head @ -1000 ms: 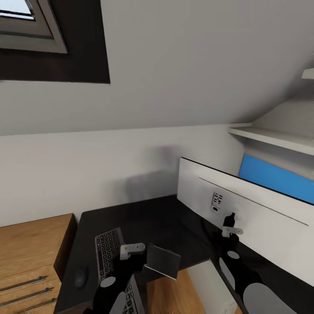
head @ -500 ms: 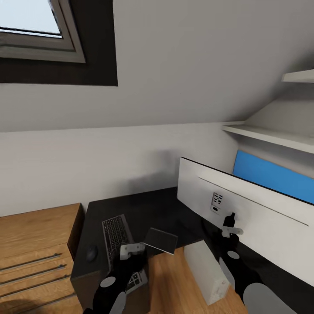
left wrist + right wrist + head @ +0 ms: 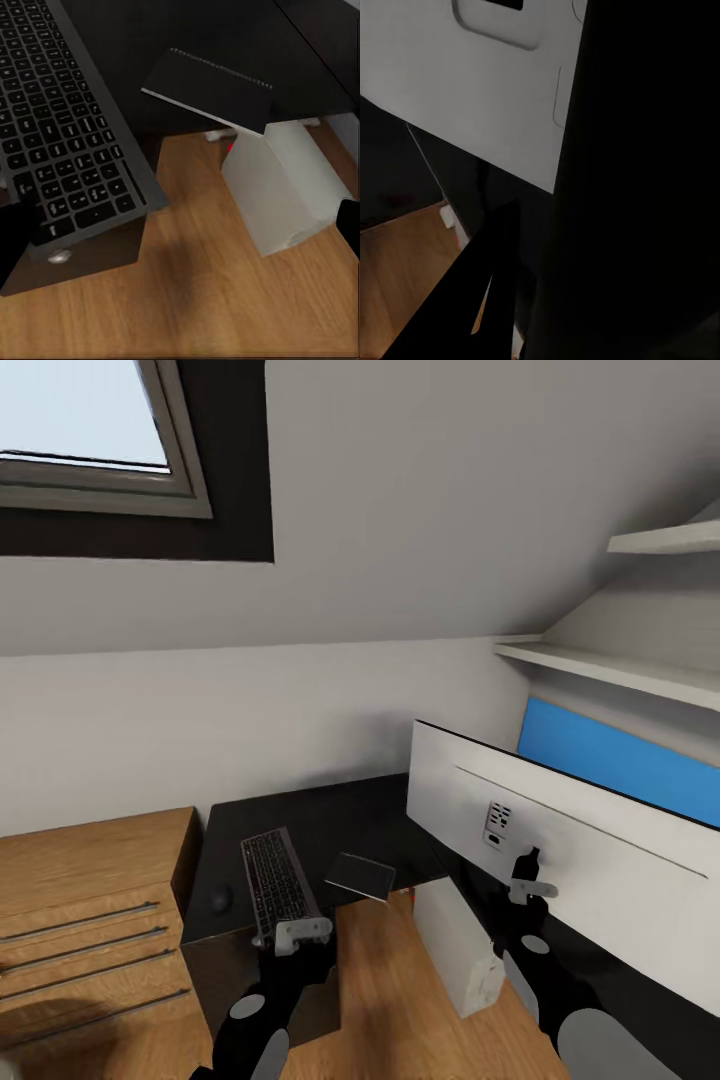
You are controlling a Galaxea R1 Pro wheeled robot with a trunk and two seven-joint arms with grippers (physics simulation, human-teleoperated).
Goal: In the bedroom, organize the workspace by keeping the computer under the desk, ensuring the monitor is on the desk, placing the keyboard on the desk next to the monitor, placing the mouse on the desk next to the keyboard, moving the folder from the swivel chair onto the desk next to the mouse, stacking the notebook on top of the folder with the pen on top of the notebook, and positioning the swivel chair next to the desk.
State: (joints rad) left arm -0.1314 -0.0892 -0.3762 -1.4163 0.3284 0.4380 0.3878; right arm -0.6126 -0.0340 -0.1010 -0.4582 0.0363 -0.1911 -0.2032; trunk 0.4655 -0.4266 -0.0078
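A: What lies left?
B: A slim dark-keyed keyboard (image 3: 278,884) on the glossy black desk (image 3: 330,822), the left gripper (image 3: 180,240) spread wide above.
A: And right?
B: A wide grey-backed monitor (image 3: 560,840); I cannot tell the right gripper's (image 3: 525,885) grip.

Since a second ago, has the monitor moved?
Yes. The monitor keeps its spot in the head view while the blue back panel behind it slides left, so it has shifted right relative to that panel.
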